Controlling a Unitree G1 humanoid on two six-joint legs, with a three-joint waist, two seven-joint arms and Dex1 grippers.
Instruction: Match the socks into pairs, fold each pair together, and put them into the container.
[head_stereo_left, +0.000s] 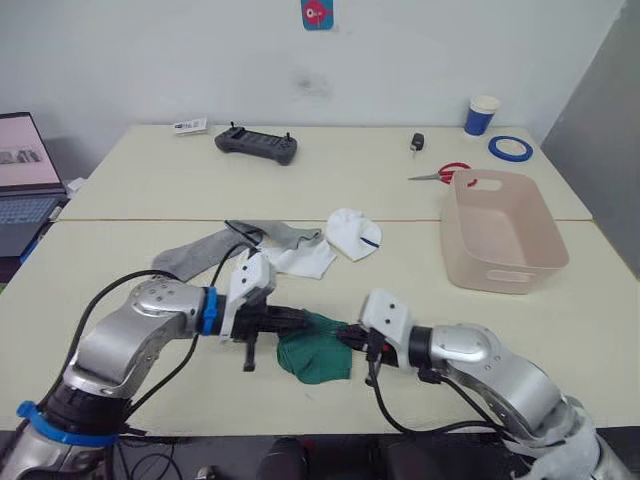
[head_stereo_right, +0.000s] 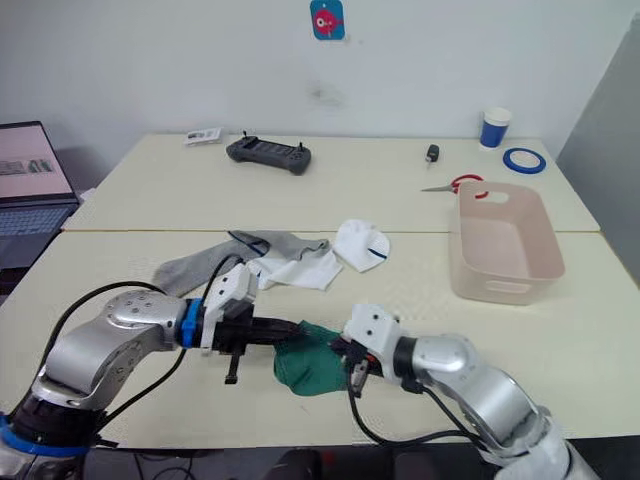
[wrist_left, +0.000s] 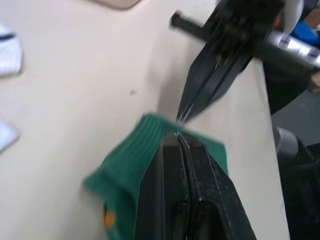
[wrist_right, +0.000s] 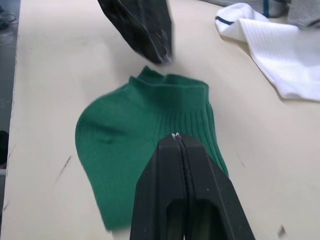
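Tabletop (head_stereo_left: 150, 190), green sock (head_stereo_left: 315, 355) between closed pincers

Cream table (head_stereo_left: 150, 190): socks (head_stereo_left: 300, 250), container (head_stereo_left: 502, 232), controller (head_stereo_left: 257, 146), scissors (head_stereo_left: 445, 174), probably cup (head_stereo_left: 482, 115).

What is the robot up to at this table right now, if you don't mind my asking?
It is sorting socks. Both grippers, left and right, fingers shut, meet at the green socks lying near the table's front edge. The grey socks and white socks lie in a loose heap further back. The container stands on the right with no socks in it.
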